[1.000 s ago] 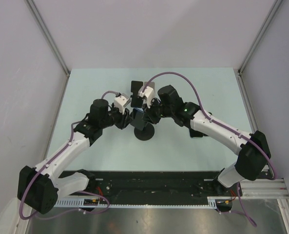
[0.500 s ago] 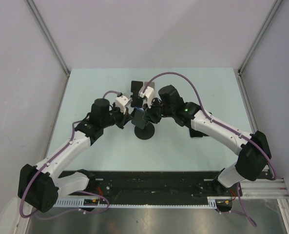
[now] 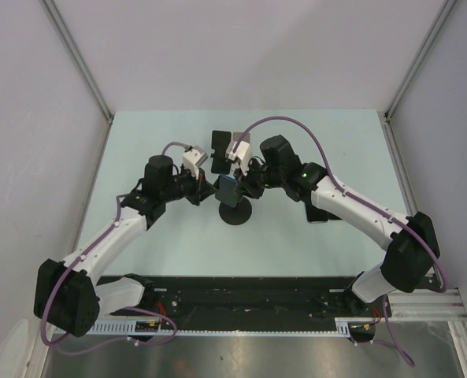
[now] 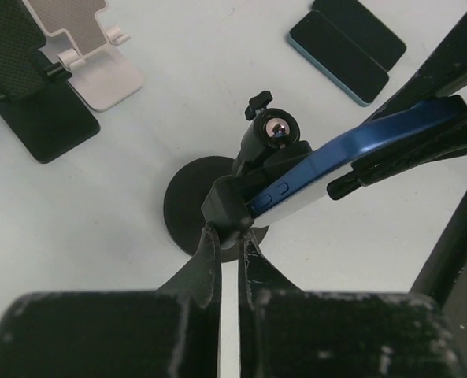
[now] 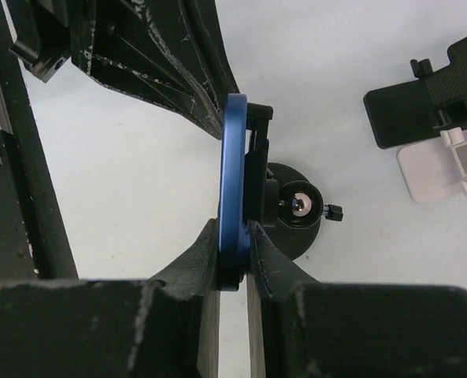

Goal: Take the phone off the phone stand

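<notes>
Left end effector (image 4: 229, 236): pinched closed, tips right up against the phone stand (image 4: 187, 197) clamp.
Right end effector (image 5: 233, 228): clamped on the blue phone (image 5: 235, 157), edge-on in the clamp.

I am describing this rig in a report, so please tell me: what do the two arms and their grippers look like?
Both the left arm and the right arm have white links between bulky black joints. A purple cable runs along each. A small green light shows on the right arm. The left gripper and right gripper have black, scuffed fingers.
</notes>
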